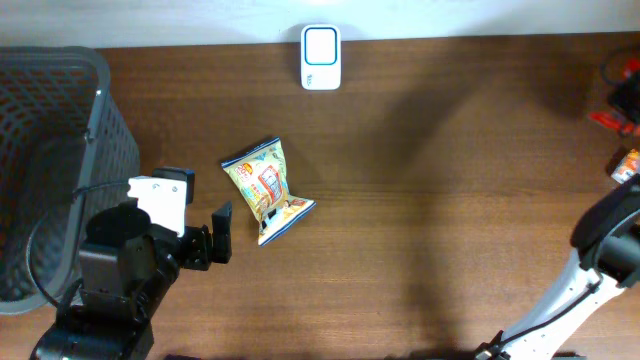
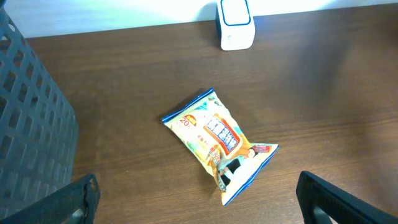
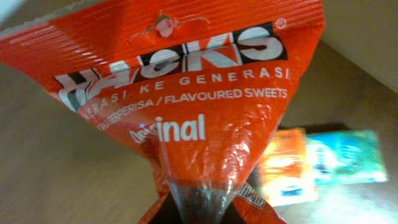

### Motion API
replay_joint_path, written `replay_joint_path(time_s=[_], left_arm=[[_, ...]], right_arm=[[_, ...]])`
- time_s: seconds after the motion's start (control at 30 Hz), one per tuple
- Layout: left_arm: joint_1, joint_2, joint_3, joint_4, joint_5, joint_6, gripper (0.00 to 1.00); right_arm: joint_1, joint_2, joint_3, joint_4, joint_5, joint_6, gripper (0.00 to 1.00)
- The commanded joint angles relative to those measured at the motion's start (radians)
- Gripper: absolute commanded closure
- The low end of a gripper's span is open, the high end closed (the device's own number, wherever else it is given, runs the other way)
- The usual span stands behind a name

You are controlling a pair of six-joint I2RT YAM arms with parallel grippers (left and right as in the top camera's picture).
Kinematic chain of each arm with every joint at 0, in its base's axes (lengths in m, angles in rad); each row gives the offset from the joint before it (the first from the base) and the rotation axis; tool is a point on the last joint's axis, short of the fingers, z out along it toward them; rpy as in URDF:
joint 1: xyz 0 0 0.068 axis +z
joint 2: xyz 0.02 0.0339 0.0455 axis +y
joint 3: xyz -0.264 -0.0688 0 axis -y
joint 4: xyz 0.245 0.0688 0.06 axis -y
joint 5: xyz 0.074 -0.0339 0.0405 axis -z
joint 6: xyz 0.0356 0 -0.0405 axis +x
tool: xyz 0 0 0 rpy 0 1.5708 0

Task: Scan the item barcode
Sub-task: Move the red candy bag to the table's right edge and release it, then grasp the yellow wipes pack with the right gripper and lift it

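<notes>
- Over on the far left, a dark mesh basket [image 1: 115, 150] sits on the brown wooden bench [image 1: 450, 200].
- Right wrist view: a blurred teal packet [image 3: 345, 157] lies just beside a small orange packet [image 3: 286, 168].

The left arm [image 1: 110, 270] is built of matte black, blocky housings with rounded joint casings stacked one behind another. A white rectangular block [image 1: 160, 203] with a few small dark marks on its top face is mounted at the wrist. A thin black cable [image 1: 40, 250] curves out from the arm's side in a wide loop. The left gripper [image 1: 222, 235] is black as well, and its two fingers [image 2: 78, 199] look flat and angular, with squared-off edges, in the wrist view. The right arm [image 1: 565, 300] differs in colour: a long, slim white link meets a bulky, rounded black joint housing [image 1: 612, 245] at the overhead view's edge
</notes>
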Motion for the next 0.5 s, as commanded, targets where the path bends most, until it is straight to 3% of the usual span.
replay_joint_path(time_s=[0.0,0.03,0.07,0.13,0.2,0.37,0.47], left_arm=[[0.006,0.000,-0.001,0.002,0.011,0.019,0.01],[0.006,0.000,-0.001,0.002,0.011,0.019,0.01],[0.006,0.000,-0.001,0.002,0.011,0.019,0.01],[0.006,0.000,-0.001,0.002,0.011,0.019,0.01],[0.006,0.000,-0.001,0.002,0.011,0.019,0.01],[0.006,0.000,-0.001,0.002,0.011,0.019,0.01],[0.006,0.000,-0.001,0.002,0.011,0.019,0.01]], right_arm=[[-0.058,0.008,0.005,0.003,0.017,0.007,0.73],[-0.073,0.007,0.006,-0.002,0.000,0.006,0.44],[-0.081,0.006,0.006,-0.007,-0.015,0.006,0.30],[-0.088,-0.003,0.006,-0.027,-0.071,0.007,0.14],[-0.083,-0.037,0.006,-0.038,-0.196,0.006,0.07],[-0.041,-0.134,0.006,-0.038,-0.664,-0.042,0.07],[0.038,-0.177,0.006,-0.091,-1.036,-0.198,0.08]])
